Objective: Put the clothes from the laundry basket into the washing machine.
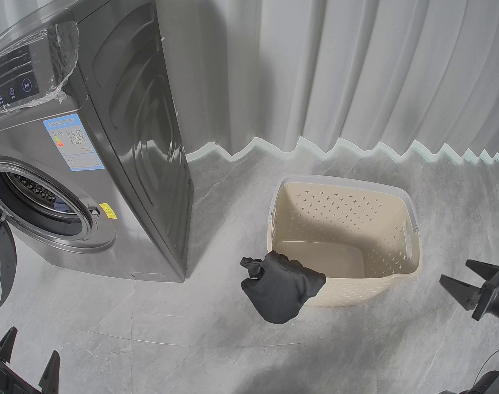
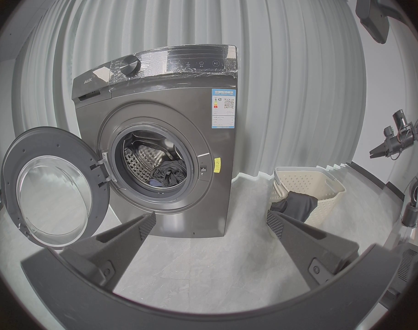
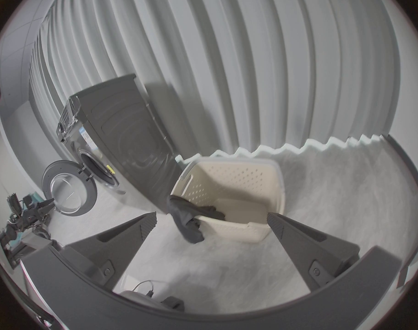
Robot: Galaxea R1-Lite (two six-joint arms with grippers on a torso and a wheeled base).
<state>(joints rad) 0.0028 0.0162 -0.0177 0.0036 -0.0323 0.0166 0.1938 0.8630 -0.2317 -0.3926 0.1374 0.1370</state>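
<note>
Nearly done, I reckon. Dark clothes point(image 2: 168, 173) already in washing machine point(image 1: 134, 138) drum, door point(image 2: 53, 186) open. One black garment point(image 1: 282, 291) left, draped over near corner of laundry basket point(image 1: 345, 180), mostly hanging outside; basket floor bare otherwise. Count: one machine, one basket, one garment to go. My left gripper point(image 1: 30, 350) and right gripper point(image 1: 456, 273) both spread, holding nothing.

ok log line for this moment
black cloth garment: draped over beige plastic laundry basket rim; grey washing machine: door open, dark clothes inside; left claw open; right claw open
</note>
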